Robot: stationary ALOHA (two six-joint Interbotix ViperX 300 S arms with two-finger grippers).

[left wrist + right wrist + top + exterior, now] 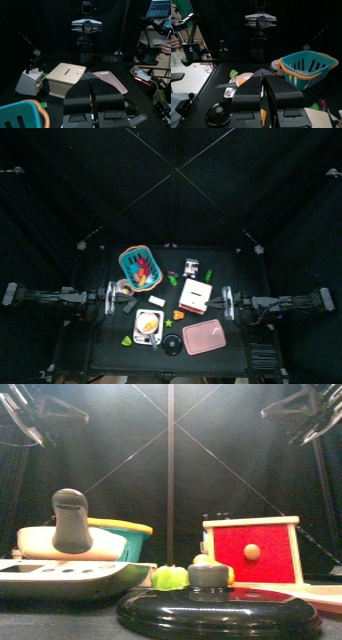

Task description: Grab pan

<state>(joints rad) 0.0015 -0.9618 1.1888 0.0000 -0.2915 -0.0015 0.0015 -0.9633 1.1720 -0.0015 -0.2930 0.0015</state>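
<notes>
Counting from above, the counter (120, 360) carries one teal basket (139, 267), one red-fronted wooden box (197, 294), one pink tray (203, 337), one white toy stove with a pan on it, one dark round lid (173, 345) and a few small bright toys too small to tell apart. The lid sits near the counter's front edge, between the stove and the pink tray, touched by neither arm. Both arms rest at the counter's sides, well apart from everything. The left gripper (91, 92) has its jaws pressed together, holding nothing; the right gripper (263, 89) looks the same, jaws meeting and empty. The front view alone shows the pan's knobbed black lid (218, 607) large in the foreground. The right wrist view catches that lid just beside its jaws; the left wrist view shows instead the box and tray, plus a person's hand (165, 46) beyond the curtains.
</notes>
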